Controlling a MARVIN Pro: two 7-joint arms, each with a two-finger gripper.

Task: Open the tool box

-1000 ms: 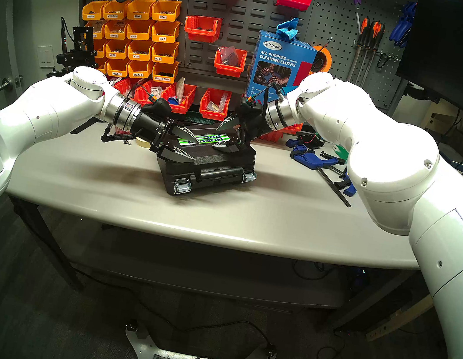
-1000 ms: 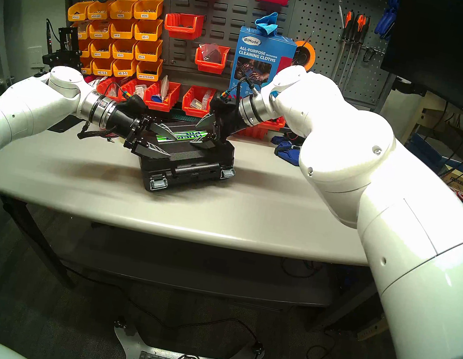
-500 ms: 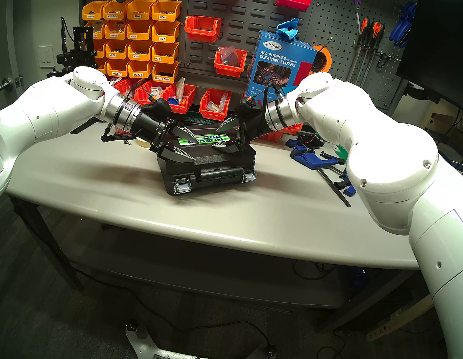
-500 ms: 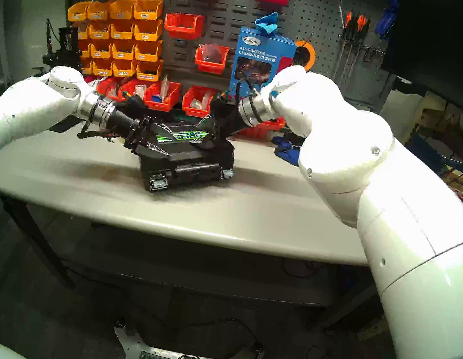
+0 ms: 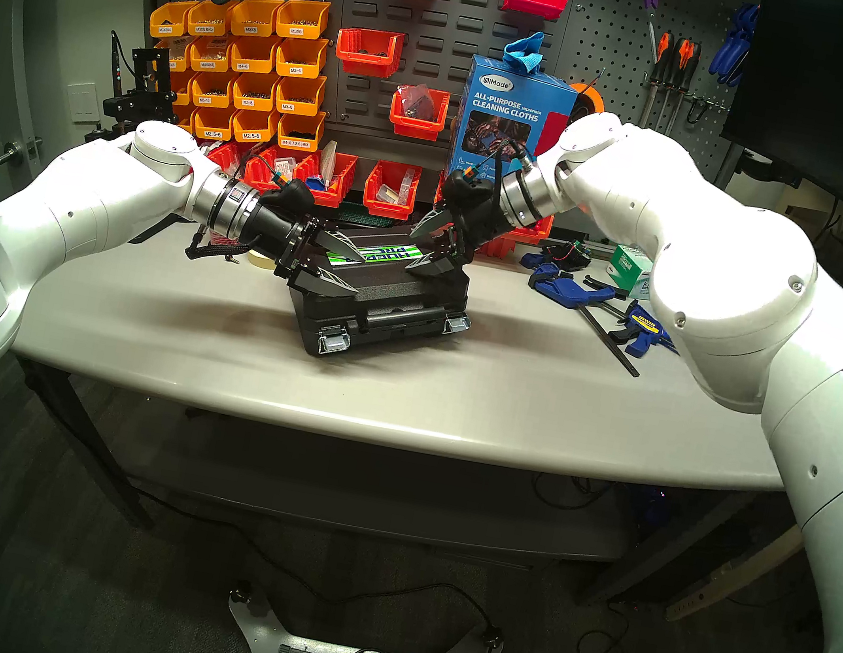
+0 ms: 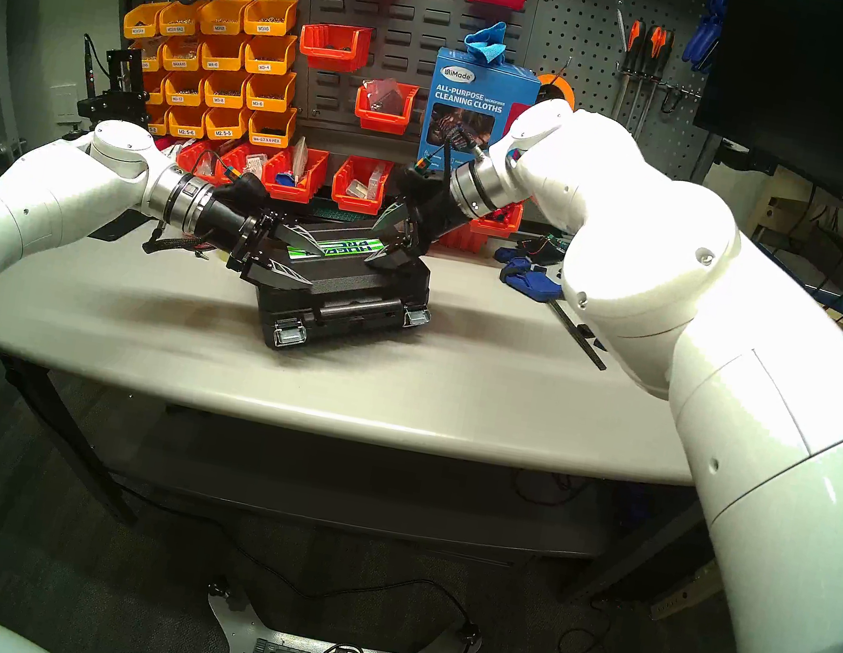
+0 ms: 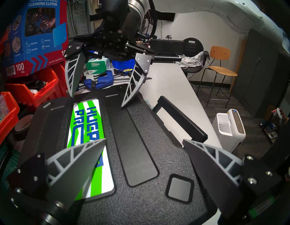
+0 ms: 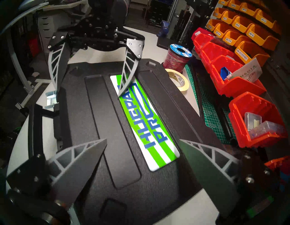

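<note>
Sitting on the grey table (image 5: 185,333), the black tool box (image 5: 385,300) lay flat near the middle, turned a little at an angle. Its lid was down. Two silver latches (image 5: 333,342) and a black handle (image 5: 398,316) were on the side facing the robot. A green, white and blue sticker (image 5: 370,255) ran along the lid.

The left gripper (image 5: 350,267) reached in from the left, over the left end of the lid. Its two fingers (image 7: 75,165) were spread wide apart and held nothing. One tip hung above the sticker, the other above the front edge.

The right gripper (image 5: 429,249) came in from the right and pointed down at the right end of the lid. Its fingers (image 8: 75,163) were also spread wide and held nothing. Whether any tip touched the lid could not be told.

Behind the tool box stood red bins (image 5: 392,190) and a blue box of cleaning cloths (image 5: 505,109). Blue clamps (image 5: 575,290) lay on the table to the right. A roll of tape (image 8: 178,78) sat just beside the back left corner of the tool box.
</note>
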